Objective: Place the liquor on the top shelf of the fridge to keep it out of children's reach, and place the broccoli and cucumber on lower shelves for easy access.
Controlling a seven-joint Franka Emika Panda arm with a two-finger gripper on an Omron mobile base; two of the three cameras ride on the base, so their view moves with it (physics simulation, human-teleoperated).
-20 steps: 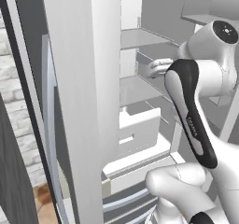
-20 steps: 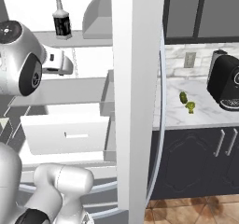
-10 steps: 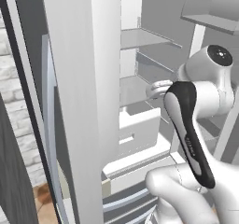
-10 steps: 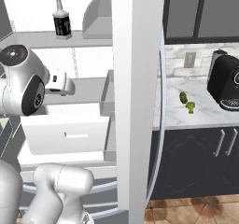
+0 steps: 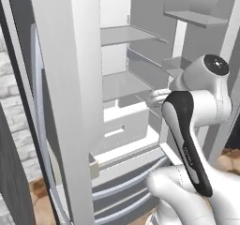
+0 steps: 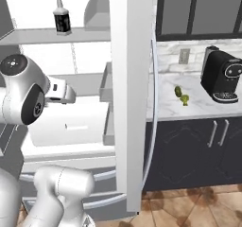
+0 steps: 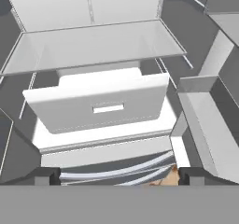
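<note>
The liquor (image 6: 61, 16), a dark bottle with a pale cap, stands upright on the top shelf (image 6: 33, 35) of the open fridge (image 6: 128, 79). Nothing touches it. On the marble counter to the right of the fridge lie the dark green cucumber (image 6: 177, 91) and, touching it, the yellow-green broccoli (image 6: 185, 99). My gripper (image 6: 70, 96) hangs in the fridge opening well below the bottle, level with a lower shelf (image 7: 93, 45). It is open, its fingertips (image 7: 46, 176) stand wide apart, and nothing is between them. The same gripper (image 5: 155, 97) sits just ahead of the arm's wrist.
A white drawer (image 7: 98, 107) sits under the lower shelf, with door bins (image 7: 205, 125) to its right. The open fridge door (image 5: 65, 102) stands close on the left. A black coffee machine (image 6: 222, 74) stands on the counter (image 6: 203, 109), with dark cabinets below.
The arm has dropped and drawn back from the upper part of the fridge, with the gripper open throughout. The liquor stays on the top shelf.
</note>
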